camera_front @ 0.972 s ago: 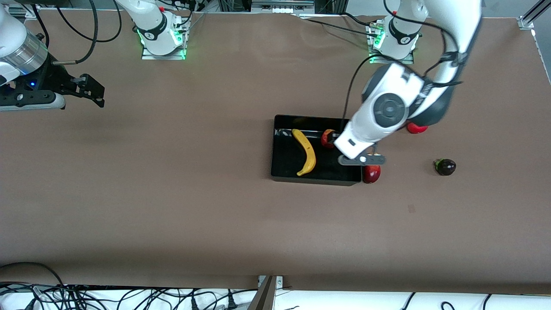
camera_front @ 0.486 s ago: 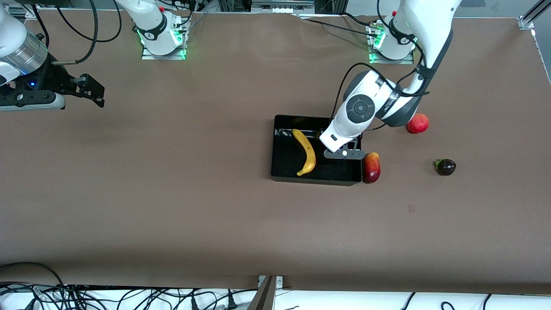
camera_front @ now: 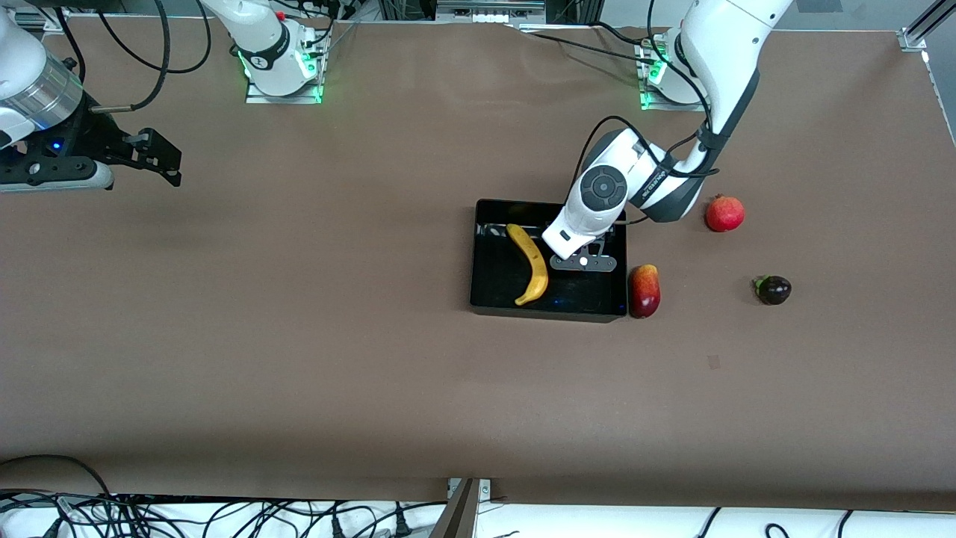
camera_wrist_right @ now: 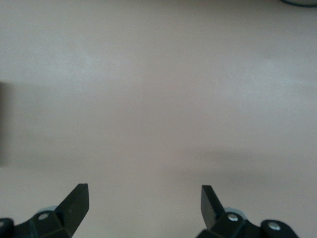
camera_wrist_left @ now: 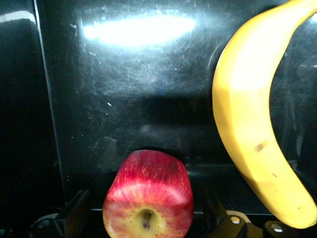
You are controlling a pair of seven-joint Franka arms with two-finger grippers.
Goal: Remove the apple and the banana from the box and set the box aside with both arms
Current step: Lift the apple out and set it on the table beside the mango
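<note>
Has the banana (camera_front: 532, 265) lying on the floor of the box (camera_front: 493, 299) with the apple (camera_wrist_left: 148, 191) beside it, neither yet taken out. Holds the left tool (camera_wrist_left: 145, 210) low over that apple, fingers spread wide on either side, apparently to close on it first. Parks the right tool (camera_wrist_right: 144, 198), wide and empty, over bare table at the right arm's end, probably waiting for the two-armed box move.
</note>
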